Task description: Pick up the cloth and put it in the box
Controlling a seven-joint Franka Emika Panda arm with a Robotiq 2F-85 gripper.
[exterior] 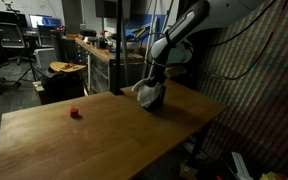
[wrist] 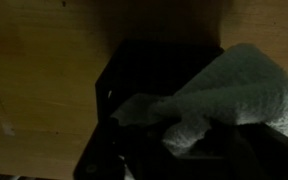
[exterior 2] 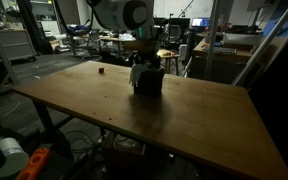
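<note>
A bare wooden table (exterior: 104, 140) fills a dimly lit workshop, with cluttered workbenches (exterior: 89, 48) and an office chair (exterior: 14, 45) behind it in an exterior view, and more benches and equipment at the back in both exterior views. One Panda arm (exterior: 184, 30) reaches down over the far part of the table, its hand (exterior: 151, 80) poised just above one dark box (exterior 2: 149, 83). One pale cloth (wrist: 234, 90) lies partly over the box's open top. In the wrist view its long axis runs diagonally, with the broad bunched end at the upper right and the narrow end pointing down-left into the box's dark interior. The hand is shut, pinching the cloth. One small red object (exterior: 75, 113) sits alone on the table, well apart from the box.
</note>
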